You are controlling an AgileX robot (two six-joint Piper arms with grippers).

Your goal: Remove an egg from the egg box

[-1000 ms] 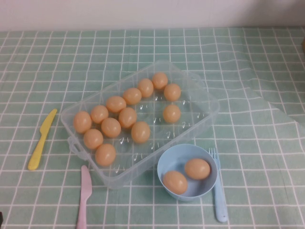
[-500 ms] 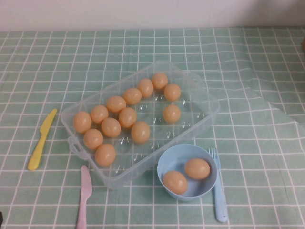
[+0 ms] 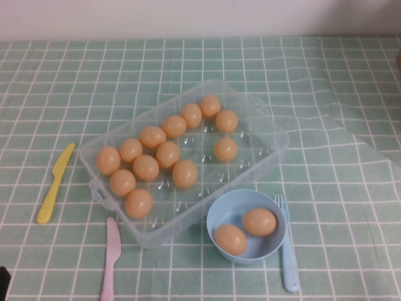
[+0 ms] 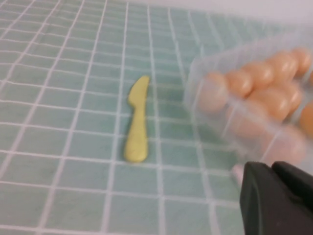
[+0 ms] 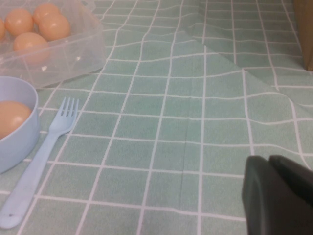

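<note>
The clear egg box (image 3: 277,138) lies slanted mid-table and holds several tan-orange eggs, one at its near side (image 3: 185,174). The box also shows in the left wrist view (image 4: 195,78) and in the right wrist view (image 5: 73,51). My left gripper (image 4: 272,167) is shut and empty, high over the table near the box's left end. Only a dark bit of it shows at the high view's bottom left corner (image 3: 3,283). My right gripper (image 5: 269,160) is shut and empty, over bare cloth right of the fork, and out of the high view.
A light-blue bowl (image 3: 215,214) with two eggs stands in front of the box. A blue fork (image 3: 288,251) lies right of it. A yellow knife (image 3: 54,185) lies left of the box and a pink knife (image 3: 111,257) at front left. The cloth is creased at right.
A little more of my left gripper shows at the high view's bottom left corner. Eggs, box and bowl have not moved.
</note>
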